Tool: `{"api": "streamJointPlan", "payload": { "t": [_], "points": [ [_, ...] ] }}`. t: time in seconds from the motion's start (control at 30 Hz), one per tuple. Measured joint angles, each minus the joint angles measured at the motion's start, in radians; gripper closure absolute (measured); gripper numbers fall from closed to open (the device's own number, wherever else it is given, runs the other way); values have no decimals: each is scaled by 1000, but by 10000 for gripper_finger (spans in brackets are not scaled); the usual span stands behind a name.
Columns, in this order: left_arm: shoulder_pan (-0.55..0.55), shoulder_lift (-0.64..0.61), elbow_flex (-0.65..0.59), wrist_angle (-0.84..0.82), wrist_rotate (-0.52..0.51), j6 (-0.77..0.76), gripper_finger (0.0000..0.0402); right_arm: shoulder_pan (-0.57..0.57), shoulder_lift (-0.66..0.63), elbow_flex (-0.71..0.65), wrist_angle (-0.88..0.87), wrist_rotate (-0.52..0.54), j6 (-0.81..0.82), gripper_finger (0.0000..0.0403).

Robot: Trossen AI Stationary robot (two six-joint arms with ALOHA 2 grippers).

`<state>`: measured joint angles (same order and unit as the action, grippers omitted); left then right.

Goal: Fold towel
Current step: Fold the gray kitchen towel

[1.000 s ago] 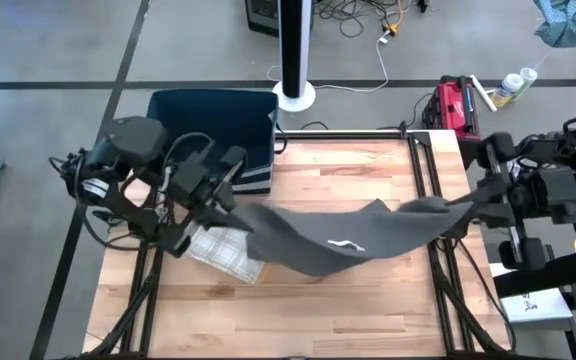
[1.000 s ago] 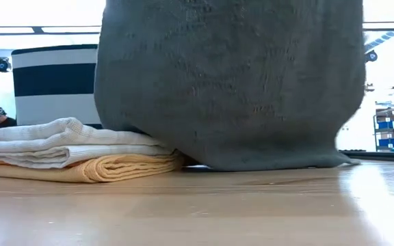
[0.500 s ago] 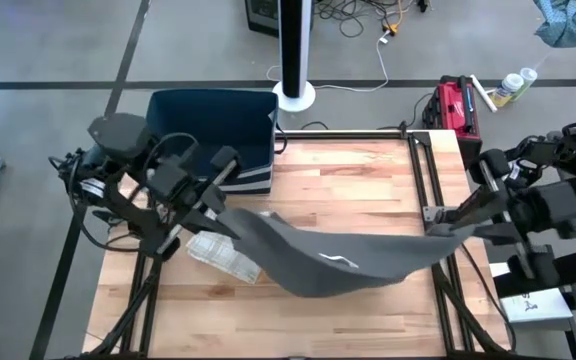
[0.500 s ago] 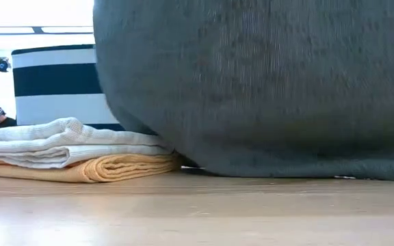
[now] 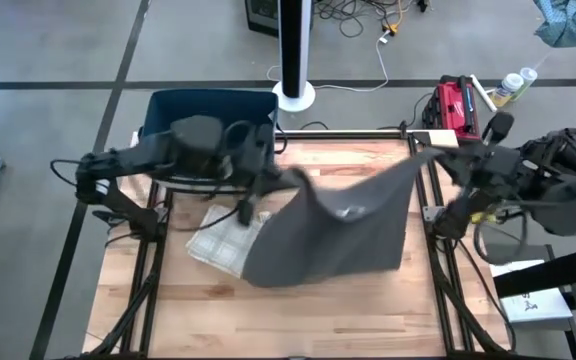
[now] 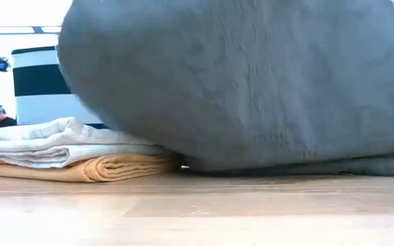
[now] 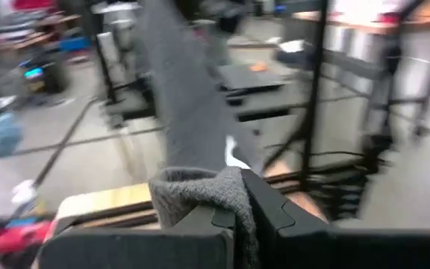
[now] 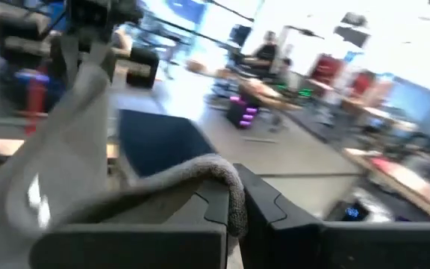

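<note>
Grey terry cloth is what you carry now: the towel (image 5: 338, 225) hangs between your two hands over the middle of the table (image 5: 358, 300), with its upper edge lifted toward the far side and its lower part draped down, so that the bottom hem rests on the wood. In the low view it fills almost the whole picture and its lowest fold touches the table surface.

Your left hand (image 5: 290, 180) is clenched on one top corner, near the far left part of the table; the left wrist view shows the cloth bunched between the dark fingers (image 7: 222, 217). Your right hand (image 5: 430, 155) is clenched on the other top corner, at the far right edge of the table, and the right wrist view shows the same kind of pinch. I think you hold the two corners high and apart but the cloth sags in a curve between them while the free end is on the table.

Beside the towel, on the left part of the table, lies a stack of folded towels (image 6: 67, 154), white ones on a tan one. The grey cloth covers a part of this stack in the high view, so take care that it does not drag it. Behind the stack stands a dark bin with a white stripe (image 5: 208, 115), just off the far left corner.
</note>
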<state>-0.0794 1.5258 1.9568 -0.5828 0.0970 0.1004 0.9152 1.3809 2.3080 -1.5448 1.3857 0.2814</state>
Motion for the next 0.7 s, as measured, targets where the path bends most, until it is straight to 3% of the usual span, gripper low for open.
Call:
{"api": "streamJointPlan", "payload": {
  "t": [0.23, 0.33, 0.43, 0.57, 0.7],
  "points": [
    [293, -1, -142, 423, 27, -96, 401, -292, -4, -14, -12, 64, -151, 400],
    [406, 0, -127, 626, 131, -213, 401, -428, -6, 3, 69, 143, -362, 400],
    [472, -1, -79, 780, 269, -336, 401, -519, -10, 34, 308, 182, -654, 400],
    [478, -3, 6, 780, 405, -373, 401, -547, -17, 49, 754, 8, -995, 400],
    [440, -1, 81, 684, 511, -405, 401, -503, -13, 49, 1001, -136, -1136, 400]
  ]
}}
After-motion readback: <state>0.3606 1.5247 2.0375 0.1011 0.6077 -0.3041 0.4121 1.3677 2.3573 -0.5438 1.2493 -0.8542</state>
